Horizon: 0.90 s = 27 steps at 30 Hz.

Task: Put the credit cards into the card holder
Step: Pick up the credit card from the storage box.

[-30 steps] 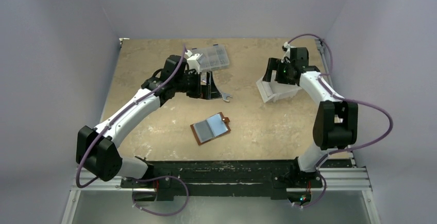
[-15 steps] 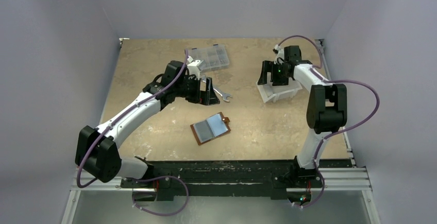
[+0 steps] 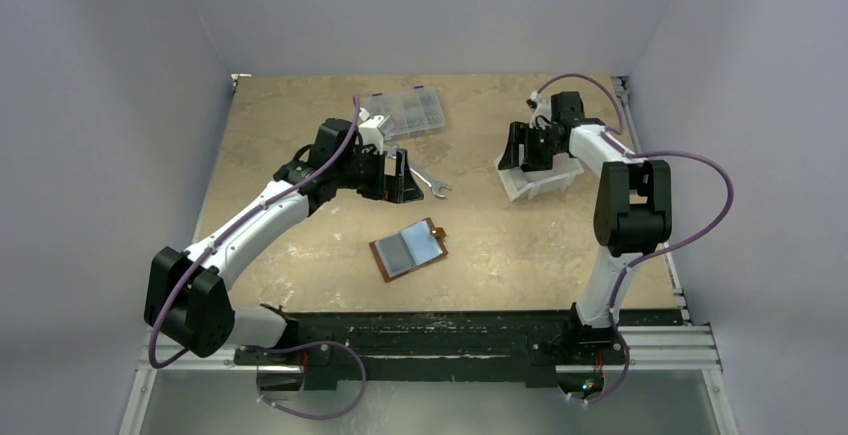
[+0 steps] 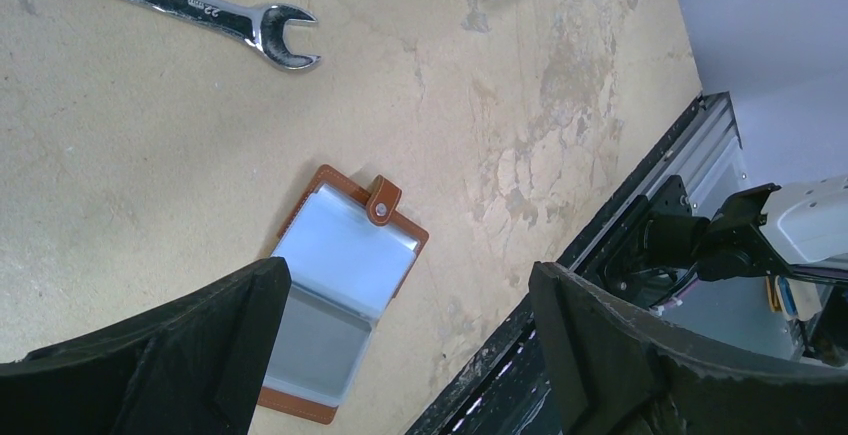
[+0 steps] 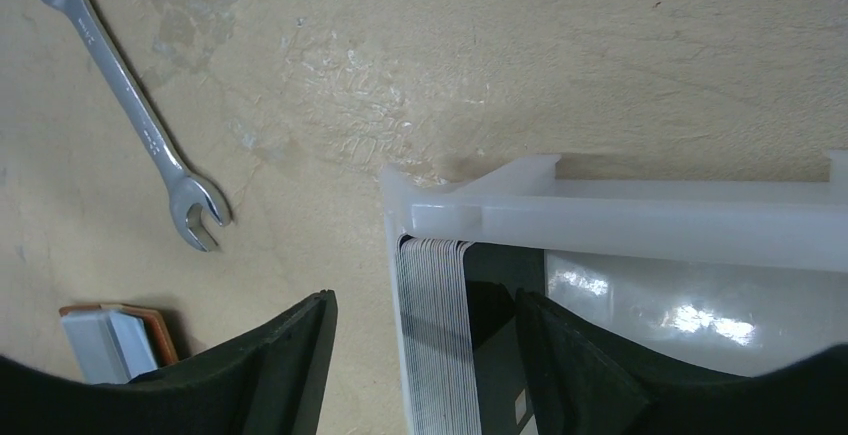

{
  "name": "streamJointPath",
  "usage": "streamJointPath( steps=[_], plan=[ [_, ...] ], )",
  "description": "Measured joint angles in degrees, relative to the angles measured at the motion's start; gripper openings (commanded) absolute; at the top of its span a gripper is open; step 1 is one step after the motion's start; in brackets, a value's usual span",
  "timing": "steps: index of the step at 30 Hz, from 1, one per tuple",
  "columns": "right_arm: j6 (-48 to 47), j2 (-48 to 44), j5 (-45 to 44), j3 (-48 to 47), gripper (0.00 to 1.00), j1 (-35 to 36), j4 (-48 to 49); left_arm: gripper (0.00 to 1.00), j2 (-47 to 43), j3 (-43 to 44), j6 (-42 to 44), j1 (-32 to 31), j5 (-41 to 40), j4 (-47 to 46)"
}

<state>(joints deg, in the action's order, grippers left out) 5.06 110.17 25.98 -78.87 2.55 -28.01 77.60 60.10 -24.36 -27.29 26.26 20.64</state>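
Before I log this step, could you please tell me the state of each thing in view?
card holder: open, flat on table.
credit cards: stacked on edge inside white bin.
wrench: lying flat on table.
clear box: cannot tell if shut.
left end effector: open, empty.
right end effector: open, over the cards.

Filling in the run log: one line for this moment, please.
left gripper: open, empty | right gripper: open, over credit cards in white bin | card holder: open on table

One card holder (image 3: 408, 250), one wrench (image 3: 432, 185), one white bin (image 3: 547, 185), one clear box (image 3: 408, 113), one stack of cards (image 5: 435, 335).
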Motion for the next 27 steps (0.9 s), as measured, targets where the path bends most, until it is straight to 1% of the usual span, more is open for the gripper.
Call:
streamJointPath(
  steps=[6,14,17,21,27],
  plan=[
    [0.0,-0.7,0.9,0.0,0.64,0.0,0.0,0.99,0.0,0.0,0.0,0.3,0.1,-0.1],
    [0.1,-2.7,1.3,0.1,0.51,0.0,0.2,0.99,0.0,0.0,0.0,0.3,0.2,-0.2],
    [0.1,-2.7,1.3,0.3,0.46,0.0,0.2,0.99,0.0,0.0,0.0,0.3,0.2,-0.3],
    [0.2,-2.7,1.3,0.7,0.35,0.0,0.3,0.99,0.0,-0.2,0.0,0.5,0.2,-0.4],
    [0.3,-2.7,1.2,1.2,0.26,0.0,0.6,0.99,0.0,-0.9,0.0,0.6,0.3,-0.4]
  ],
)
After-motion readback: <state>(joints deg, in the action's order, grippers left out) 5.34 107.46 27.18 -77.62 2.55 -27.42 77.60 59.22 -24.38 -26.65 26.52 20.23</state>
